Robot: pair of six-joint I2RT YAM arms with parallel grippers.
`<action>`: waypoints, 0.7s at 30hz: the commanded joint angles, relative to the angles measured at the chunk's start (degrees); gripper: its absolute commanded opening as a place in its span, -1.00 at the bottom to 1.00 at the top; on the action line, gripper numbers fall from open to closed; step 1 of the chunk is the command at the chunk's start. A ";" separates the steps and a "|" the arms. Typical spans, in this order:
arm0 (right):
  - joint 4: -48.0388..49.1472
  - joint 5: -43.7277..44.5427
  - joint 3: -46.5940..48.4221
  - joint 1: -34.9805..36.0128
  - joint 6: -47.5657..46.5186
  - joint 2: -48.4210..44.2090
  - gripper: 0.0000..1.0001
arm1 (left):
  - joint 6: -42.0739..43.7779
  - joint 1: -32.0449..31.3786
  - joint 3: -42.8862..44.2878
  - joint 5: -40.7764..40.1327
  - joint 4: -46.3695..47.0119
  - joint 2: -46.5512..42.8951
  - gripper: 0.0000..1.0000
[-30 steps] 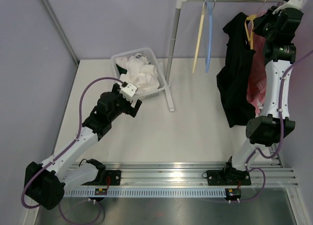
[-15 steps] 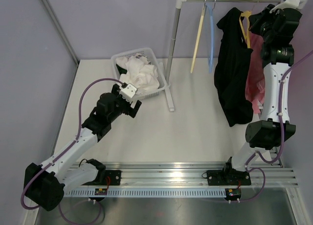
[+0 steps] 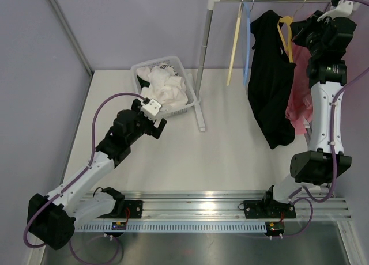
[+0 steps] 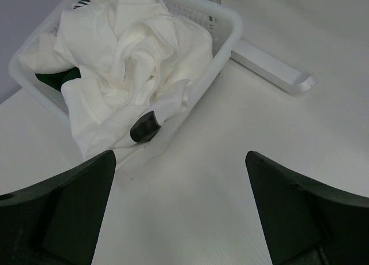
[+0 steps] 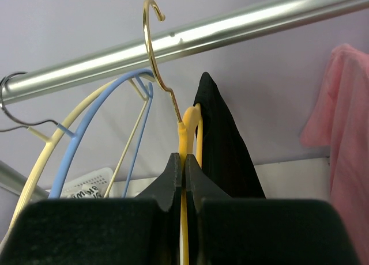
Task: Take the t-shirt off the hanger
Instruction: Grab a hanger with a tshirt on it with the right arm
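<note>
Robot lab — partition walls (image 3: 34,75), base rail (image 3: 196,204) (aluminium)

White table (image 3: 236,155) under laundry basket (image 4: 228,37) and rack foot (image 3: 200,118).

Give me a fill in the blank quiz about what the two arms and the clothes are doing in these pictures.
The right gripper is shut on the ___ hanger.
The t-shirt on that hanger is ___.
The left gripper is ___, near the basket.
The basket holds mostly ___ clothes.
Missing words: yellow, black, open, white.
</note>
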 commanded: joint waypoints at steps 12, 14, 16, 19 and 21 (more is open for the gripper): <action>5.17 3.34 -3.91 0.42 -0.10 -9.86 -1.00 | 0.75 -0.44 -0.50 0.31 3.30 -1.49 0.97; 5.79 3.52 -3.39 0.42 -0.36 -8.20 -1.00 | 0.75 -0.44 -0.59 0.31 3.30 -1.49 0.97; 5.79 3.52 -1.46 0.42 -0.28 -6.44 -1.00 | 0.84 -0.44 -0.59 0.13 3.39 -1.58 0.98; 6.06 2.64 0.74 0.42 0.51 -3.36 -1.00 | 0.93 -0.44 -0.85 0.05 3.74 -1.49 0.97; 7.20 1.94 1.62 0.42 1.04 -1.69 -1.00 | 1.10 -0.44 -0.85 0.05 3.92 -1.40 0.97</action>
